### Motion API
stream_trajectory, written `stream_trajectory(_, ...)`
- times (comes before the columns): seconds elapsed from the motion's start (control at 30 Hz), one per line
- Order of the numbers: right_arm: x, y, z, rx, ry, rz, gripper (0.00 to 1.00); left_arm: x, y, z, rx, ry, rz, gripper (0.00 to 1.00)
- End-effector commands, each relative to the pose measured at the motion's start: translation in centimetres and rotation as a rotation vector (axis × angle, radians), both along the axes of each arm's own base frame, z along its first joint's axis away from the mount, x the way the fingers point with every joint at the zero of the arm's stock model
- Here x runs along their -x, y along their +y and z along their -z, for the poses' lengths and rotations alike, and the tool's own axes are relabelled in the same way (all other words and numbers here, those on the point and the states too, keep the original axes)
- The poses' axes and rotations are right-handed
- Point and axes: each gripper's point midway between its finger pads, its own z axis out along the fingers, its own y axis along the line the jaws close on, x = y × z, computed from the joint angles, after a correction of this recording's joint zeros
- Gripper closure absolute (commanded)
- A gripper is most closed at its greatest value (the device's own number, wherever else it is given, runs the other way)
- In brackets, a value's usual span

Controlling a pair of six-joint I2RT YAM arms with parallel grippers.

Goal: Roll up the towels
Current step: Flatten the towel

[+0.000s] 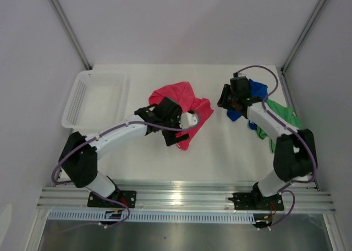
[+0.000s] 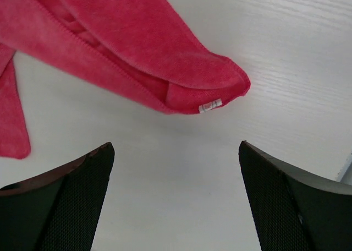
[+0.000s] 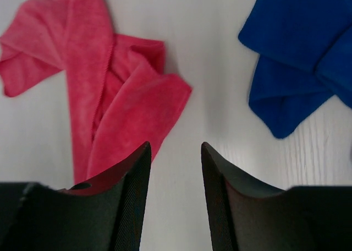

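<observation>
My left pincer (image 2: pixel 176 147), wide apart, faces the pink towel's (image 2: pixel 137 53) tagged corner.
Probably to pinch and spread it; right pincer (image 3: pixel 175 147), narrowly apart and empty, hangs beside the blue towel (image 3: pixel 297 53).

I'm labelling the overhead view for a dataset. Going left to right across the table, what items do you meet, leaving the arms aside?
First the white mesh basket → pink towel → blue towel → green towel.

White table (image 1: pixel 220 152) — 3 towels (image 1: pixel 179 92) (image 1: pixel 257 88) (image 1: pixel 289 118), 1 mesh basket (image 1: pixel 74 99)
</observation>
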Motion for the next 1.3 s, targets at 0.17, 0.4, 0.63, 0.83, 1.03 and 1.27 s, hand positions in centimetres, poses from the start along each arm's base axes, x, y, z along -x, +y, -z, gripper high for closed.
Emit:
stream_trajectory(0.17, -6.7, 0.3, 6.1, 0.068, 0.146, -0.160, 0.45, -0.7, -4.0, 1.8, -0.152, -0.177, 0.202, 0.03)
stream_trajectory(0.4, -6.9, 1.4, 11.6, 0.052, 0.278, -0.201, 0.42, -0.6, -3.6, 2.5, -0.155, -0.165, 0.218, 0.03)
stream_trajectory(0.63, -4.8, 3.0, 13.6, 0.061, 0.319, -0.256, 0.42, -1.4, -2.1, 1.8, -0.153, -0.180, 0.153, 0.03)
stream_trajectory(0.83, -3.1, 4.0, 14.6, 0.081, 0.333, -0.272, 0.42, -2.5, -1.4, 1.5, -0.156, -0.189, 0.112, 0.04)
stream_trajectory(1.03, -2.0, 4.8, 16.5, 0.127, 0.363, -0.261, 0.58, -3.2, -0.9, 0.5, -0.151, -0.205, 0.072, 0.03)
stream_trajectory(1.27, 0.1, 6.4, 13.8, 0.045, 0.320, -0.288, 1.00, -1.6, -1.0, -0.4, -0.100, -0.166, 0.120, 0.04)
